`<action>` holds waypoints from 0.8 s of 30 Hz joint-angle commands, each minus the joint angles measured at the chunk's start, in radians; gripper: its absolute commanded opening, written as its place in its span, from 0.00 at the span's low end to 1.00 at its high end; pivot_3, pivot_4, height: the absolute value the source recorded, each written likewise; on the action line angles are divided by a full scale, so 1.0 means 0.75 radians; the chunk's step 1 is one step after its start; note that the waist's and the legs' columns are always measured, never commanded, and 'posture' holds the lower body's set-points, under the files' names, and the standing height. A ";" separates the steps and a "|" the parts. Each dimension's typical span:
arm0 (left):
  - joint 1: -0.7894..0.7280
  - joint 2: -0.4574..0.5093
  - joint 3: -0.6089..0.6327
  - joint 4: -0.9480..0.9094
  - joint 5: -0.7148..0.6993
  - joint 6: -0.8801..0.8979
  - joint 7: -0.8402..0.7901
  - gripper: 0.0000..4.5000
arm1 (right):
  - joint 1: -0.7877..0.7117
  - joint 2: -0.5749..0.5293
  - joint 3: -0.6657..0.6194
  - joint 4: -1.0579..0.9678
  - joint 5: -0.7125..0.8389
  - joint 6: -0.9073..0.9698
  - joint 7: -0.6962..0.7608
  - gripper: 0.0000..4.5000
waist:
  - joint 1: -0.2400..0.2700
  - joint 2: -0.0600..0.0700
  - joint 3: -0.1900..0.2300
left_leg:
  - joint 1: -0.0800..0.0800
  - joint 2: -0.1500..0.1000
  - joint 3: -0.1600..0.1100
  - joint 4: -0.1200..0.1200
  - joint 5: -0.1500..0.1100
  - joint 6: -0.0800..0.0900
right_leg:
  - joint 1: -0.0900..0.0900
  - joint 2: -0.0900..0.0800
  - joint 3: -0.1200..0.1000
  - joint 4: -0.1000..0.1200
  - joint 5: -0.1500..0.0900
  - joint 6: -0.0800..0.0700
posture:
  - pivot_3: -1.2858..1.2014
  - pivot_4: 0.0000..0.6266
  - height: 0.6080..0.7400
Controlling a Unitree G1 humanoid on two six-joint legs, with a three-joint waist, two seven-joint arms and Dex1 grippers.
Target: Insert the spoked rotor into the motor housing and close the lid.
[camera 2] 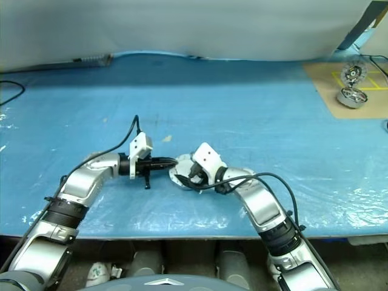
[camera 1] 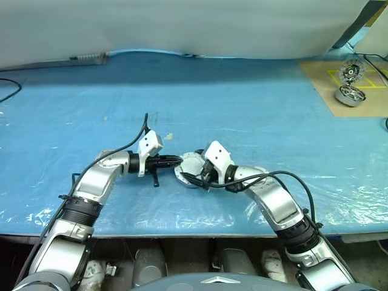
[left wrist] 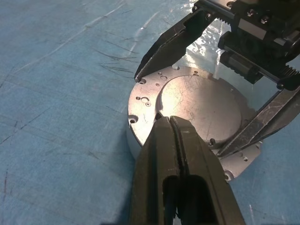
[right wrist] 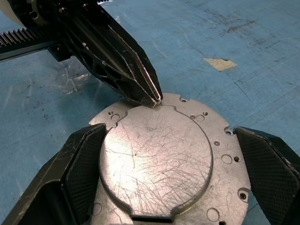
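The motor housing [left wrist: 134, 140] sits on the blue table with the lid [left wrist: 201, 103] lying flat on top, its scratched grey outside facing up. My left gripper [left wrist: 169, 121] is shut, and its joined tips rest on the lid's left edge. In the right wrist view the same tips, the left gripper [right wrist: 157, 100], touch the lid [right wrist: 154, 159] at its rim. My right gripper [right wrist: 169, 131] is open, with one finger on each side of the lid. Both grippers meet at the housing [camera 1: 189, 165] in the head view. The spoked rotor is hidden.
A brown board [camera 1: 330, 91] lies at the table's far right corner. On it stands a second small silver motor unit [camera 1: 350, 95] with a round part upright behind it. A black cable [camera 1: 7, 91] lies at the far left. Blue table stretches all around.
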 commanded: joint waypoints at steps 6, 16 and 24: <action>0.007 0.002 -0.034 0.007 0.026 -0.001 -0.027 0.00 | 0.141 0.052 -0.256 -0.187 0.298 0.227 0.010 0.99 | 0.022 0.000 0.000 | -0.001 -0.001 0.000 -0.004 0.000 0.000 | -0.003 0.000 0.000 -0.001 -0.001 0.001 | 0.52 0.24 1.00; -0.014 -0.026 -0.035 0.027 0.028 -0.013 -0.028 0.00 | 0.219 0.003 -0.275 -0.301 0.381 0.243 0.010 0.99 | 0.014 0.001 0.001 | -0.002 0.000 0.000 -0.008 0.000 0.000 | -0.005 0.001 0.000 -0.002 -0.002 0.001 | 0.52 0.24 1.00; -0.029 -0.010 0.036 0.043 0.008 0.011 0.016 0.00 | 0.167 -0.030 -0.156 -0.153 0.203 0.054 -0.011 0.99 | 0.012 0.001 0.001 | -0.002 0.000 0.000 -0.008 0.000 0.000 | -0.005 0.001 0.000 -0.001 -0.002 0.001 | 0.52 0.24 1.00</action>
